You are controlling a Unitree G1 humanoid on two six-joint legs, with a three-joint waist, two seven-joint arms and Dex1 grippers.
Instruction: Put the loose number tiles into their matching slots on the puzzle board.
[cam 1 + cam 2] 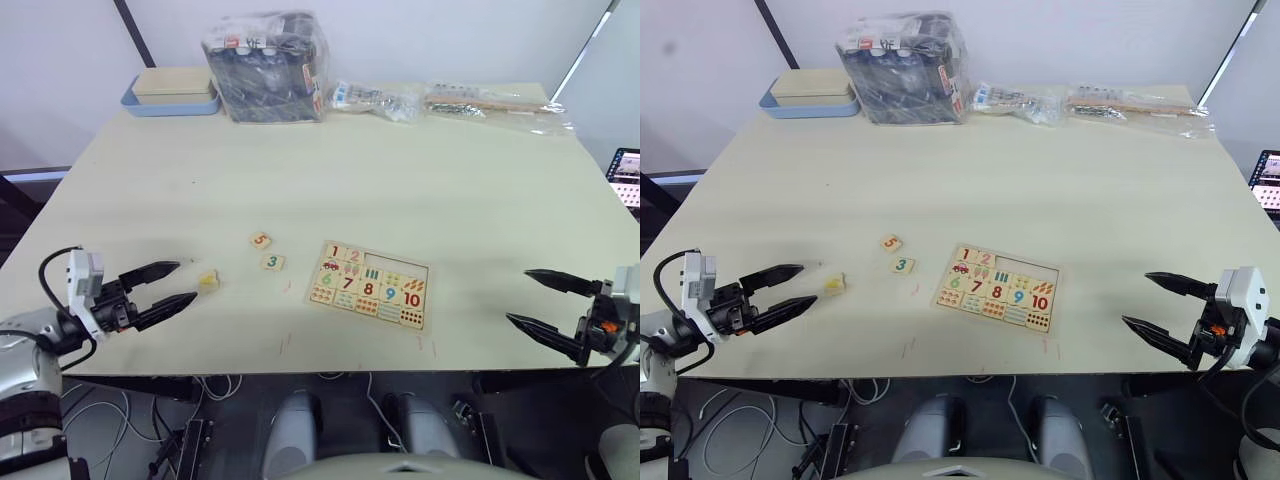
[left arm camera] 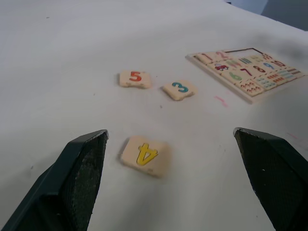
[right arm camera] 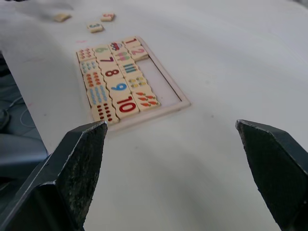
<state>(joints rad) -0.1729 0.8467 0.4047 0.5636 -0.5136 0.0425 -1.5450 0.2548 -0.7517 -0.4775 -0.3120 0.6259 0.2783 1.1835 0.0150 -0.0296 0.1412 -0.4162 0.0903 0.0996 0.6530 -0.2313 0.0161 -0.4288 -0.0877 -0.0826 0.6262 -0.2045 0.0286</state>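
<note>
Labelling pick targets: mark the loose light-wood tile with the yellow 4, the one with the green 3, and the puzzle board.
Light-wood tile with yellow 4 (image 2: 145,155), left wrist view, on the digit.
Light-wood tile with green 3 (image 2: 179,89), left wrist view, on the digit.
Flat light-wood puzzle board (image 1: 414,268), left eye view, bare empty slot row.

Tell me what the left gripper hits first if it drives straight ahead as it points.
Most likely the 4 tile: it lies just ahead of the open left gripper, between its fingers. Depth is uncertain; the fingers may straddle it.

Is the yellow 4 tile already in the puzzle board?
No, the 4 tile lies loose on the table, near the open left gripper, apart from the puzzle board.
</note>
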